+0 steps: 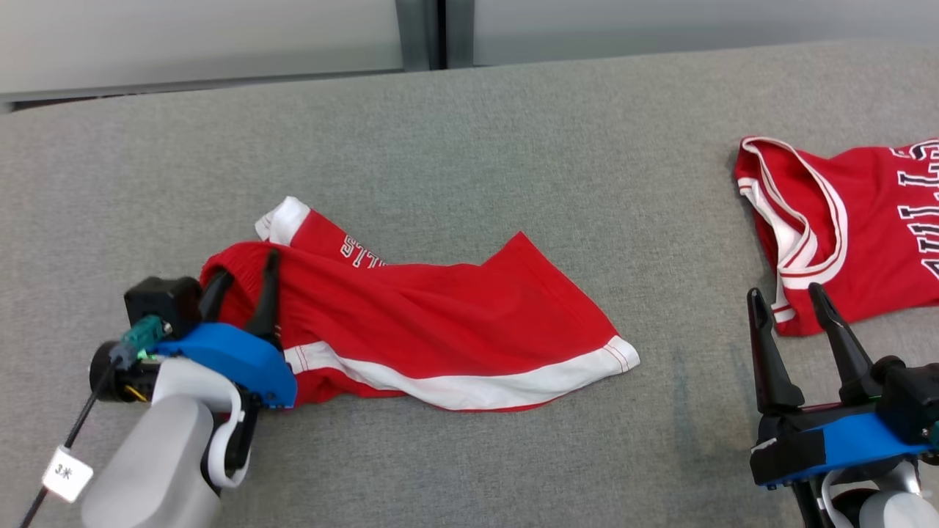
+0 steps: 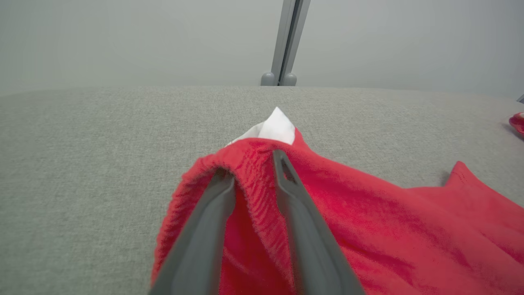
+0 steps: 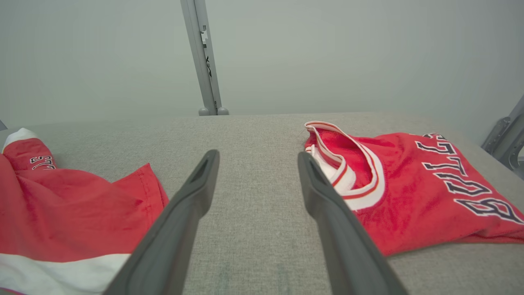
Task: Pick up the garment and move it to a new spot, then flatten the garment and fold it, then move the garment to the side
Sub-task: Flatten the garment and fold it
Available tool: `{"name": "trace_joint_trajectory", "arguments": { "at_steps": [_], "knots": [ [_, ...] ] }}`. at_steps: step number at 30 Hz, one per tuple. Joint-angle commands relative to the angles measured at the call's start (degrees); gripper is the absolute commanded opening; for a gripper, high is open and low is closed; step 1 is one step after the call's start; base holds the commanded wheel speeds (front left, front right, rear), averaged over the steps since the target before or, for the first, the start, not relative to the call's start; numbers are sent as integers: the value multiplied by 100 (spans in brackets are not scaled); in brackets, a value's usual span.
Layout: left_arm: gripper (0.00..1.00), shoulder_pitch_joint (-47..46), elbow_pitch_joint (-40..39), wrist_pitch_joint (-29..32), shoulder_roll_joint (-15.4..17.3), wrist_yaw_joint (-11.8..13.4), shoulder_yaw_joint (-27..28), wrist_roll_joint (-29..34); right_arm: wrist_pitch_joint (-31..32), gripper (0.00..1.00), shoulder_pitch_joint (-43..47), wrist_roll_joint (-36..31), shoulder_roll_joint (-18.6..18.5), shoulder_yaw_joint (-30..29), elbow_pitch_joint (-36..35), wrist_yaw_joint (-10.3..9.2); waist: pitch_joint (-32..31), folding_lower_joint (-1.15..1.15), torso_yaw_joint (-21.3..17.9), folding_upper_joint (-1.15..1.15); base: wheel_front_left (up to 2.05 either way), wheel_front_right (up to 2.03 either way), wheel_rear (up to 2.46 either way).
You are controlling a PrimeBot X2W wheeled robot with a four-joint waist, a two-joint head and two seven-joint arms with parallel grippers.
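Red shorts (image 1: 440, 330): left tool (image 1: 248, 265) is straddling waistband (image 2: 196, 176), clamping indeterminable; right tool (image 1: 783, 291) is hovering open; one-layer pinch is likely risking slippage on lifting

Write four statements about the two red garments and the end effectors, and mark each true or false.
1. The left end effector has one finger on each side of the waistband of the red shorts with white trim. True.
2. The right end effector grips the red sleeveless jersey with dark lettering. False: it is open, nothing between its fingers.
3. The two garments overlap. False: bare grey fabric surface separates them.
4. Both garments lie on that surface. True.
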Motion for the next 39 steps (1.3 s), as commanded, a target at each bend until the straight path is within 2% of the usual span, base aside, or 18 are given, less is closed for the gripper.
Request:
{"name": "trace_joint_trajectory", "arguments": {
  "at_steps": [1, 6, 10, 14, 20, 27, 39],
  "knots": [
    [100, 69, 46, -86, -21, 9, 1, -33, -13, 100, -3, 4, 6, -24, 14, 1, -43, -1, 27, -1, 0, 0, 0],
    [100, 502, -31, -350, -91, 183, 54, -74, 20, 100, 94, -32, 6, -23, 50, 1, -277, -1, 150, -1, 0, 0, 0],
    [100, 969, -270, -450, 2, 308, 127, -126, 73, 100, 155, -31, -23, 14, 42, 1, -443, -1, 257, -1, 0, 0, 0],
    [100, 1386, -746, -610, 125, 618, 238, 12, 102, 100, 237, -59, -68, 19, 9, 1, -606, -1, 344, -1, 0, 0, 0],
    [100, 1864, -1936, -739, 256, 1067, 398, 535, 199, 100, 370, -96, -92, 26, -121, 1, -818, -1, 456, -1, 0, 0, 0],
    [100, 2204, -2593, -668, 350, 1245, 221, 815, 329, 100, 459, -101, -145, 107, -247, 1, -927, -1, 446, -1, 0, 0, 0],
    [100, 2171, -2751, -578, 410, 1358, 197, 864, 351, 100, 422, -93, -122, 120, -309, 1, -841, -1, 411, -1, 0, 0, 0]
  ]
}}
